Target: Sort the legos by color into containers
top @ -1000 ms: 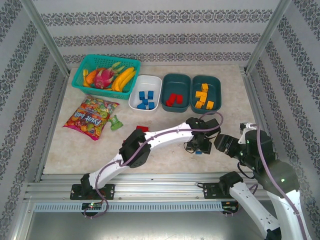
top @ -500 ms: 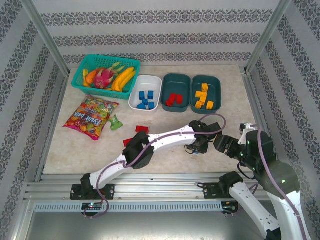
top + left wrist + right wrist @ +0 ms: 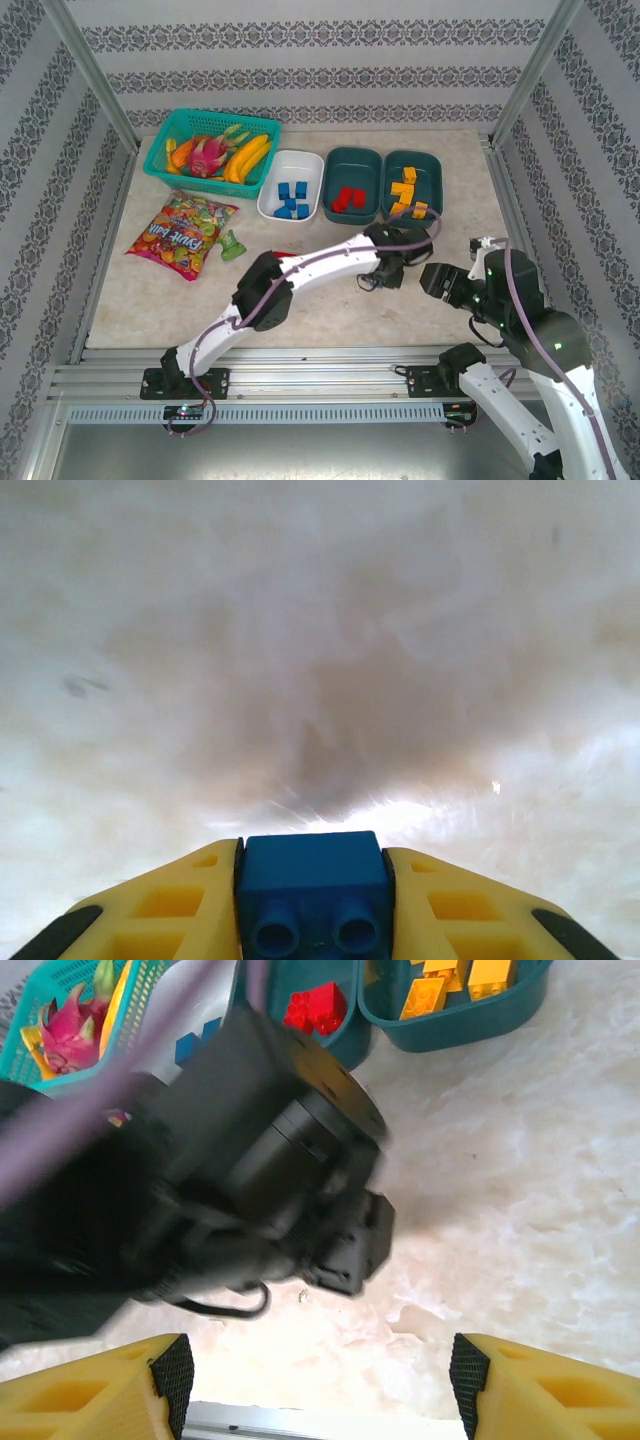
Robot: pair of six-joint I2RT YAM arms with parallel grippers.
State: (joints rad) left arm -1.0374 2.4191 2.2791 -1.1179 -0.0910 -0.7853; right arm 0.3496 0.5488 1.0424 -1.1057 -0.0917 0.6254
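Now the blue lego (image 3: 312, 875) is clamped in the freshly closed left gripper (image 3: 386, 272) and raised off the table (image 3: 150, 300), so the white container (image 3: 306, 165), ahead and left of it, is judged next.

**Robot lab cell with mock-home walls**

Aluminium frame posts (image 3: 95, 80) and a slotted base rail (image 3: 300, 385) box in a marble-look tabletop (image 3: 150, 310) beneath the jaws of the left gripper (image 3: 312, 870); patterned wallpaper panels (image 3: 320, 40) stand beyond them.
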